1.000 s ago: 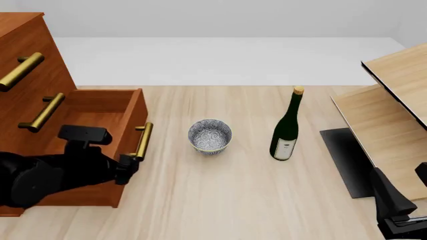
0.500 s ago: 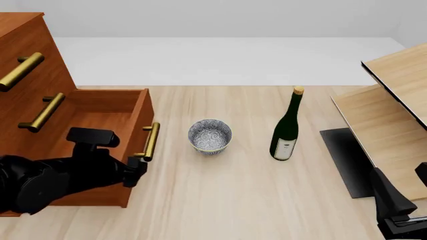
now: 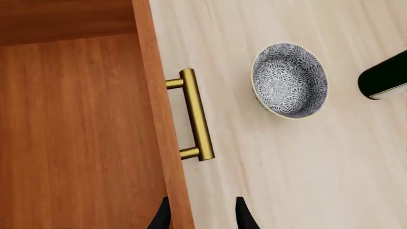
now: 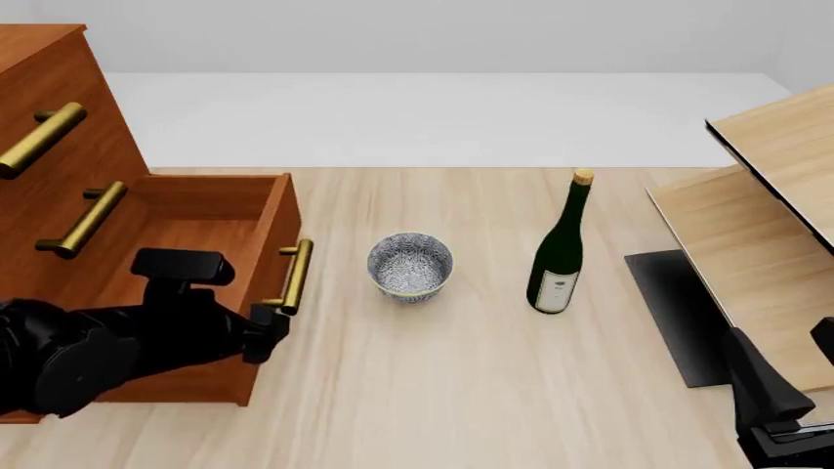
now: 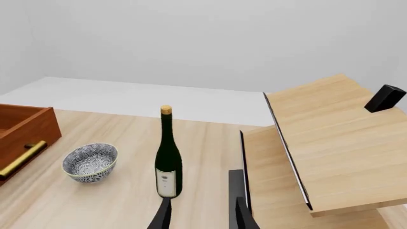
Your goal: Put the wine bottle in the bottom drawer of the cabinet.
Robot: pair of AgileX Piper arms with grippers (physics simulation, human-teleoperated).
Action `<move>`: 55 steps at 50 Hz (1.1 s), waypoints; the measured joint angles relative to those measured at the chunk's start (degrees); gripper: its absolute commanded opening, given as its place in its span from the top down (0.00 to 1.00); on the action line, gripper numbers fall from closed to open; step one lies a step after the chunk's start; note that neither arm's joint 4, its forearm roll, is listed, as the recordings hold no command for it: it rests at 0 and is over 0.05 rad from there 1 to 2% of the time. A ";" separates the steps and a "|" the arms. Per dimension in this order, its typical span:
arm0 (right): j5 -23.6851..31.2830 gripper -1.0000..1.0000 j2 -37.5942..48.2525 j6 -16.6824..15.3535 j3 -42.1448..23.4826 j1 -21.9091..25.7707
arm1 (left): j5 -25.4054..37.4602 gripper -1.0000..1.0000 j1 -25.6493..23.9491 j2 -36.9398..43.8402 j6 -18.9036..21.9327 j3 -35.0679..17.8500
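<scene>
Wine bottle (image 4: 561, 252) stands upright on the light wooden table (image 4: 495, 391), right of centre in the front view, with its gold-tan foil top up and its white label facing the arms; nothing touches it. Left of it, and apart from it, sits a small speckled grey bowl (image 4: 410, 266). At the far left stands the reddish-brown cabinet (image 4: 59, 127), whose bottom drawer (image 4: 195, 244) is pulled out, its inside bare wood and its brass bar handle (image 4: 296, 277) near the bowl. Left gripper (image 4: 268, 327) is at the drawer's front edge just below that handle; in the left wrist view its fingertips (image 3: 240, 212) stand parted with the front board's edge between them, and they hold nothing. Right gripper (image 5: 200, 214) is low at the table's near right corner, well apart from the bottle; its jaws are spread and empty, pointing toward the bottle. Pale light-wood shelf unit (image 4: 769, 205) stands at the right, with a dark panel (image 4: 678, 313) at its foot.
</scene>
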 measured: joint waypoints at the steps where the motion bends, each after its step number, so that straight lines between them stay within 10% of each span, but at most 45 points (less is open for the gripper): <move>1: 0.00 0.00 0.00 0.01 0.00 0.00 | 0.06 0.00 0.00 0.01 -0.13 -0.04; 34: -0.10 0.00 0.19 -0.04 0.01 0.15 | 12.79 0.00 -0.60 -6.35 1.78 -4.98; 55: -0.37 0.00 0.36 -0.28 -0.03 0.32 | 17.72 0.00 -4.26 -12.40 8.85 -17.99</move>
